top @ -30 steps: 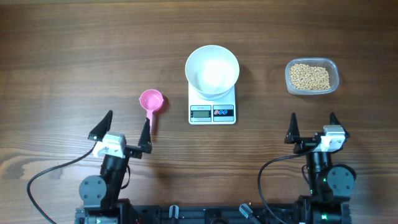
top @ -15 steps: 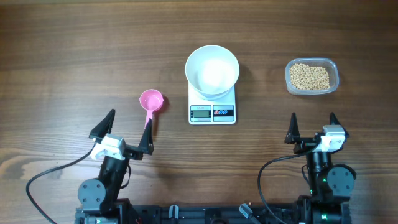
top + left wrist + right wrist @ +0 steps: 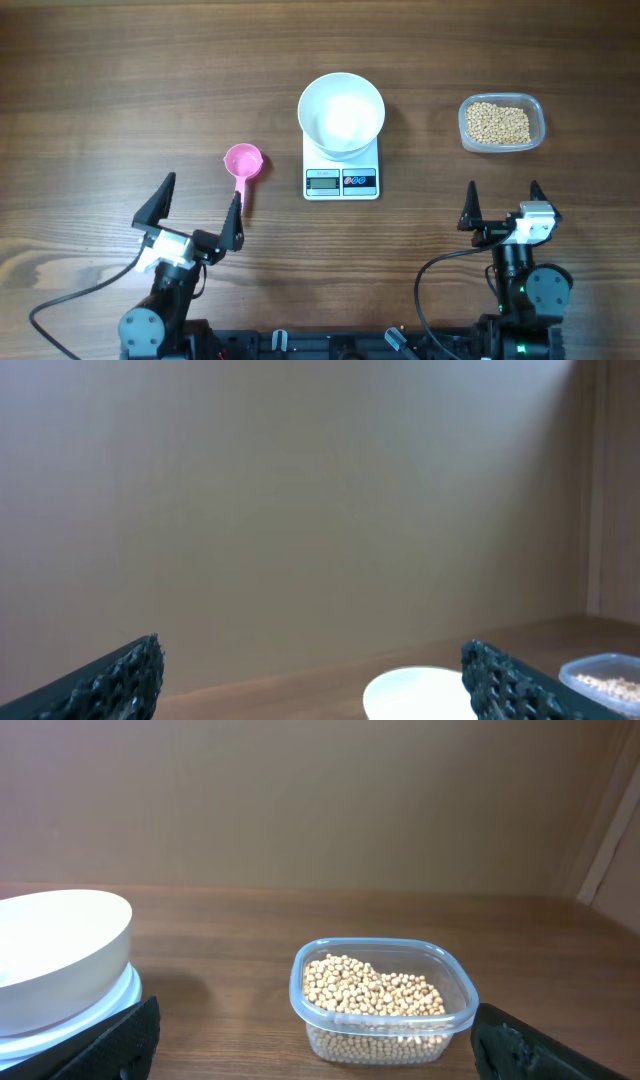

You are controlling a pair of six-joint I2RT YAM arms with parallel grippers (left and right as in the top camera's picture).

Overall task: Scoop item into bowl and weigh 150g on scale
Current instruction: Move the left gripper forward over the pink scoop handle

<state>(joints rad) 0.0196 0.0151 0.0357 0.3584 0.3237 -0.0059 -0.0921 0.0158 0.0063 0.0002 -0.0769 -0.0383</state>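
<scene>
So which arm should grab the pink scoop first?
Left. The left tool, open, sits close to the handle of the pink scoop; the right tool is far off, beyond the scale, nearer the beans.

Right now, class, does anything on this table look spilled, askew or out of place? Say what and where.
Nothing stands out. The beans all sit inside the clear tub, none on the table. The white bowl stands upright on the scale, and the pink scoop lies flat to its left.
</scene>
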